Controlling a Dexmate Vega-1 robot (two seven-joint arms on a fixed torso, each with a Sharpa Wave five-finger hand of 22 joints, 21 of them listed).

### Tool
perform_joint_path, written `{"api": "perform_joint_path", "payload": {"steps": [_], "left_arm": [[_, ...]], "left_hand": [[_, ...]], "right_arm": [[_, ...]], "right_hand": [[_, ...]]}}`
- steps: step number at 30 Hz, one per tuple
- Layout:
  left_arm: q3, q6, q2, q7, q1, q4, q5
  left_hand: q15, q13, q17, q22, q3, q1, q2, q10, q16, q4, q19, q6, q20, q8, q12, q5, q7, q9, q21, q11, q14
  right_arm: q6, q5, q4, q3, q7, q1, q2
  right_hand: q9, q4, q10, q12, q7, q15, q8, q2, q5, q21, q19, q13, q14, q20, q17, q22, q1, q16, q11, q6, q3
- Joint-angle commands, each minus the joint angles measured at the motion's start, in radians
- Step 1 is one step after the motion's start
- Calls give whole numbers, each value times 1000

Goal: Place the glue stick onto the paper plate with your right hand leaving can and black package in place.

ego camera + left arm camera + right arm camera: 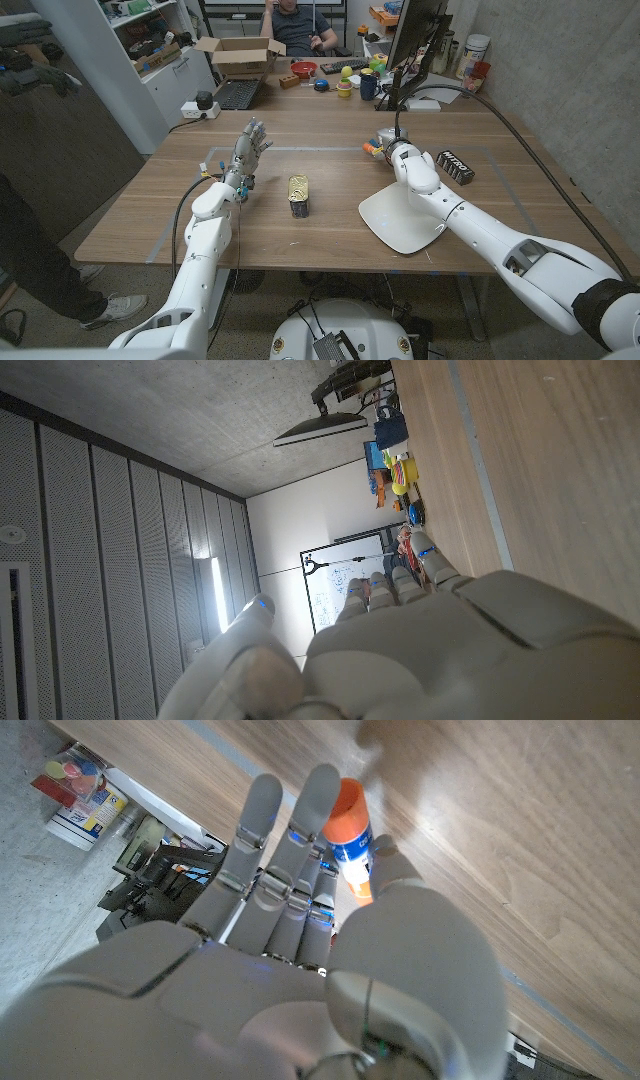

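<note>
Fingers [322, 805] around glue stick [350, 840].

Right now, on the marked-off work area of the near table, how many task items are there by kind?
Glue stick: 1, at the right hand
Paper plate: 1
Can: 1
Black package: 1
Total: 4

plate [385, 215]: bare table toward can [299, 195] | black package [455, 165] near the right forearm
</note>
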Motion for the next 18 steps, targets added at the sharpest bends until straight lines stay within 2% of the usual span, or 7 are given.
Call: {"api": "perform_joint_path", "payload": {"steps": [1,9,18], "left_arm": [[1,6,1,0,14,-25,-5],[4,8,0,7,21,-38,-6],[9,5,3,2,19,-41,-9]], "left_hand": [[0,2,3,5,-2,-12,-1,0,-1,0,-5,-7,8,4,4,7,-1,5,-3,3,-3],[1,2,3,5,-4,-12,-1,1,-1,0,-5,-7,9,4,4,8,0,5,-6,3,-2],[1,2,3,5,-6,-12,0,0,-1,0,-4,-6,9,4,4,9,2,5,-8,4,-2]], "right_arm": [[-7,20,-66,52,-21,-34,-7],[-17,19,-122,90,-29,-63,-15],[-34,-27,-219,126,-9,-113,-42]], "right_hand": [[5,9,18,6,-15,-1,2,157,8,10,-4,5,-5,-129,4,1,165,1,-9,26,3],[6,16,20,5,-13,-1,0,156,7,17,-8,11,-6,-128,8,-4,160,-1,-11,28,-1],[7,18,25,6,-14,-1,-1,157,8,24,-10,17,-6,-129,13,-9,162,-1,-10,33,-1]]}}
